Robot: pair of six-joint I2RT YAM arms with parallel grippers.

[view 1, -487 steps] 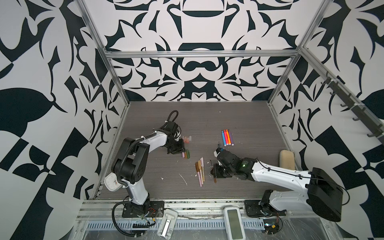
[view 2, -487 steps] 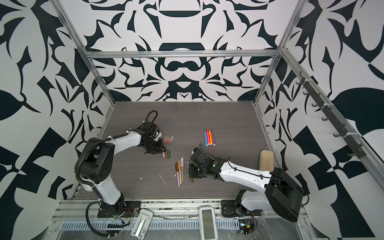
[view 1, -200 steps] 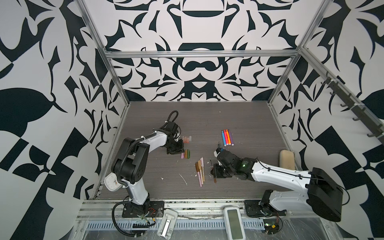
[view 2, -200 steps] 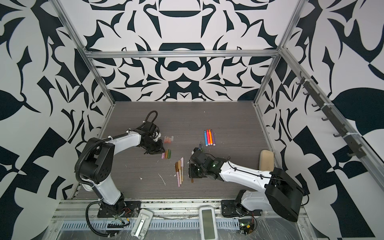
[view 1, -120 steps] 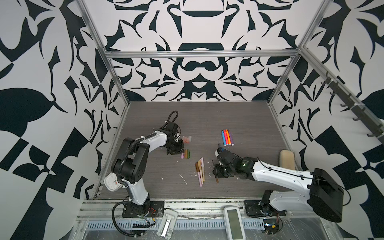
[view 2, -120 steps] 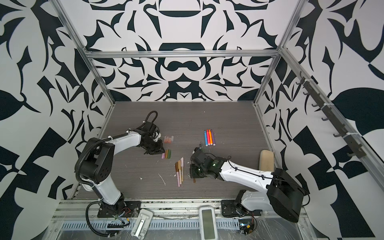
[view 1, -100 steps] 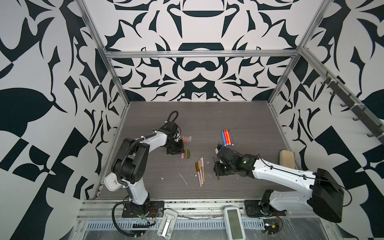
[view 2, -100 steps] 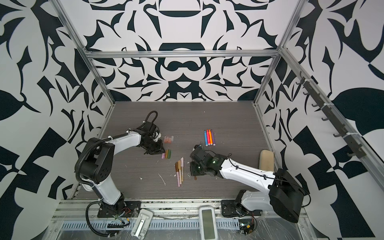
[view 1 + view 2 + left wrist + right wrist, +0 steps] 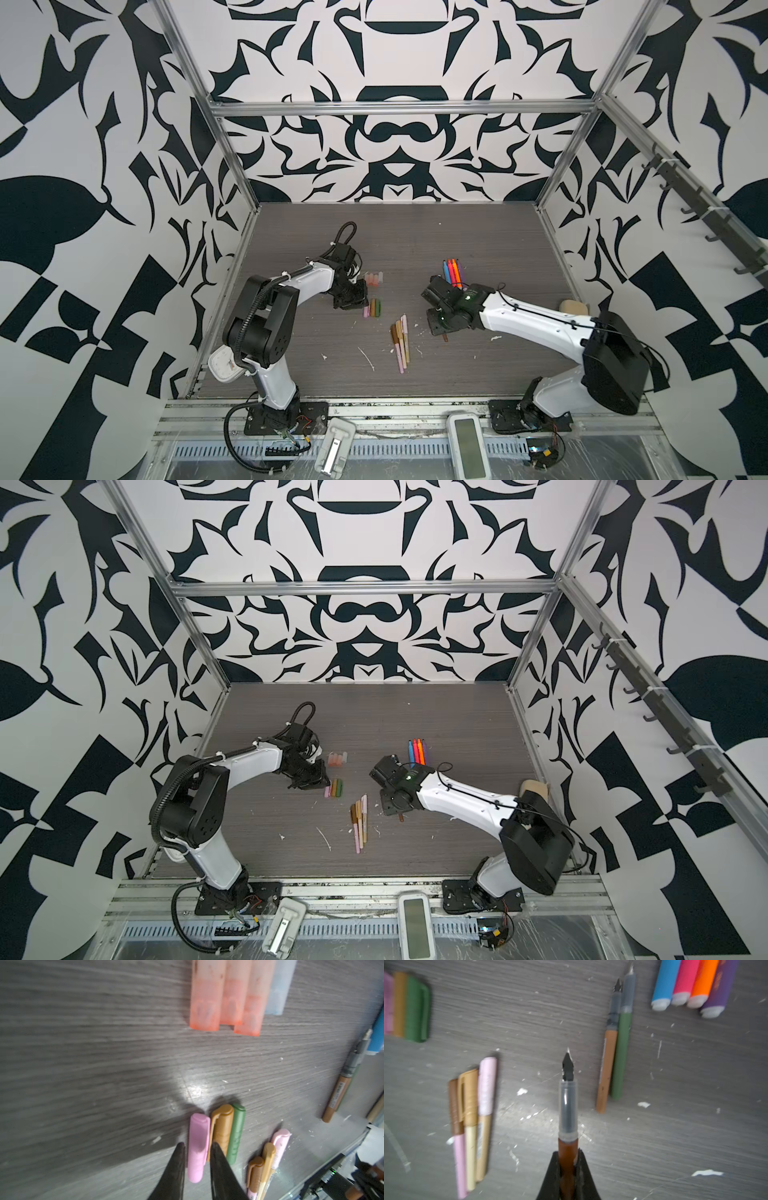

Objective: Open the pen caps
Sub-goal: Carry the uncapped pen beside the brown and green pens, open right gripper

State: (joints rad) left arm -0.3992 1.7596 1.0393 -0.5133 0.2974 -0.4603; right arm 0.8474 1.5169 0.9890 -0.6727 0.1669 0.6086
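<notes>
As seen from its wrist camera, the right gripper (image 9: 568, 1152) is clamped tight on the barrel of a brown pen (image 9: 568, 1109), uncapped: clear grip section, black nib exposed, held over the table (image 9: 675, 1126). Left gripper (image 9: 197, 1146): fingers (image 9: 176, 1172) set narrowly apart on either side of a pink cap (image 9: 198, 1132) lying flat; whether it is pinched cannot be told. In a row against it are listed a brown cap (image 9: 221, 1124), then a green cap (image 9: 236, 1132). Four translucent caps (image 9: 372, 279), three pinkish and one clear, are laid side by side farther back. Four bright pens (image 9: 453, 270) are grouped just beyond the right gripper; capped slim pens (image 9: 400, 341) are bundled between the arms, amid white flecks (image 9: 368, 358). Two uncapped pens (image 9: 614, 1043), tan and green, are shown plainly by the right wrist camera; in both top views they are hidden under the right arm. A tan block (image 9: 573, 307) is noted at the table's right edge.
</notes>
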